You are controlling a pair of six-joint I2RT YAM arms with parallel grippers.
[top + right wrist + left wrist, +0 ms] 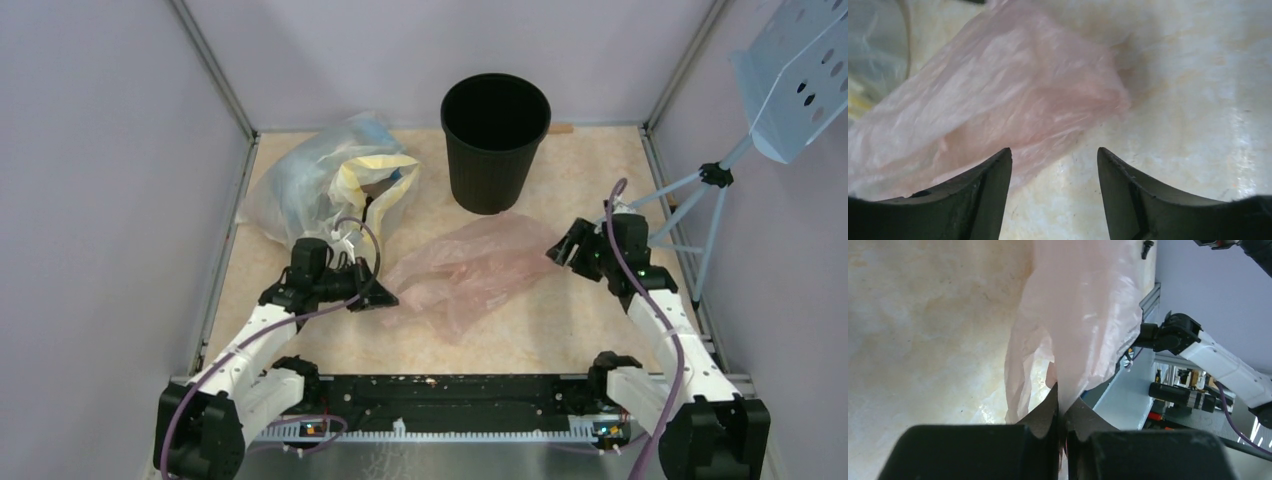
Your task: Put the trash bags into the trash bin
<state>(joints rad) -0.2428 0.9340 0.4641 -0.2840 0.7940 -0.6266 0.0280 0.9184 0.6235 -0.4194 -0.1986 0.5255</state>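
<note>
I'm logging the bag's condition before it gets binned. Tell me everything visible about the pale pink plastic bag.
The thin, see-through pale pink plastic film bag lies crinkled and mostly flat on the mottled beige table, near the round black ribbed bin. The left gripper has its jaws shut on the bag's left edge; the right gripper hovers open at its right end.

Clear bag — yellow and blue inside, perforated blue panel on tripod, beige table

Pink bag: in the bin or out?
Out. The pink bag lies crumpled on the table, on the near side of the trash bin; the left gripper is shut on its edge.
</note>
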